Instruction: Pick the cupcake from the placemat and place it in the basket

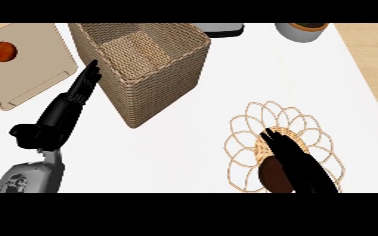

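Observation:
A round woven placemat [251,117] with looped petals lies at the lower right of the white counter. On its near middle sits the brown cupcake [272,176], partly hidden. My right hand [295,162] lies over the placemat with its fingers straight, resting against the cupcake's right side and pointing up and left. The tall wicker basket [148,72] stands at the upper middle, open at the top and holding nothing that I can see. My left hand [70,105] rests open at the left, fingers pointing up beside the basket's left wall.
A beige cutting board [29,75] with a red fruit [7,51] lies at the far left. A grey pot [301,31] stands at the back right, and a dark-edged object [221,28] sits behind the basket.

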You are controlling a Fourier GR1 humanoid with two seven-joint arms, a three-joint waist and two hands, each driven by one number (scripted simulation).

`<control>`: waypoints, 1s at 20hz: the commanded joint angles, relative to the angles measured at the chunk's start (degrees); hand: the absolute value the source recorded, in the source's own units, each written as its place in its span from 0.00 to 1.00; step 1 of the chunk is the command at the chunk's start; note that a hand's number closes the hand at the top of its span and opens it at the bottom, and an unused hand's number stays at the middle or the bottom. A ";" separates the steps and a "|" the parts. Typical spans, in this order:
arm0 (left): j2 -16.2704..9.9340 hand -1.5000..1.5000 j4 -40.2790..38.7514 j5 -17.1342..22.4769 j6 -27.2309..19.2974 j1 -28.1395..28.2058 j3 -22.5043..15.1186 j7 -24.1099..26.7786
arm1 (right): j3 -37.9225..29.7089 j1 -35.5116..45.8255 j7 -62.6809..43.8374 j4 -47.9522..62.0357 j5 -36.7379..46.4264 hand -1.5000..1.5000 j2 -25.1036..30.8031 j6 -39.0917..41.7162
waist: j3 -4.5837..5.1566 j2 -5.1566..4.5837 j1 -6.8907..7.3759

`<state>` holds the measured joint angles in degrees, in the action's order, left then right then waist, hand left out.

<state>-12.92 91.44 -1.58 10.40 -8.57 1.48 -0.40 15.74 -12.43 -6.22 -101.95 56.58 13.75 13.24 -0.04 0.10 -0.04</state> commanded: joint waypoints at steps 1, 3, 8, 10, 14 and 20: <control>0.58 0.50 4.25 0.01 -0.23 -1.27 0.00 -6.15 | 0.04 1.86 0.69 3.65 0.22 0.00 -0.34 1.77 | 0.03 -0.06 0.05; -0.54 0.50 -5.26 0.44 2.20 -2.25 2.77 2.12 | -1.54 2.09 1.94 4.27 -0.75 0.00 0.54 2.41 | 0.04 -0.13 -0.13; -0.15 0.50 -0.75 0.37 2.30 -1.31 2.27 -0.58 | 4.46 0.46 -0.41 0.85 3.40 1.00 0.66 6.33 | 0.05 -0.06 -0.12; 2.35 0.50 -1.32 -1.72 0.33 -2.57 0.34 -1.05 | -0.73 4.35 5.99 10.33 0.82 1.00 1.33 2.32 | 0.02 -0.11 -0.04; 2.13 0.50 2.42 -1.43 0.92 -0.14 0.74 -3.21 | 5.42 -0.91 4.15 7.15 6.87 1.00 -0.48 -1.95 | 0.03 -0.04 -0.04; 2.35 0.50 -0.36 -1.71 1.94 -0.80 -0.21 -0.28 | 18.90 7.88 11.37 4.25 9.27 1.00 -2.54 4.36 | 0.09 -0.29 1.87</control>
<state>-11.07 92.22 -3.14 11.53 -9.61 2.35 -1.88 25.14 -8.49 1.74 -97.88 64.16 14.73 15.53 0.75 0.40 0.51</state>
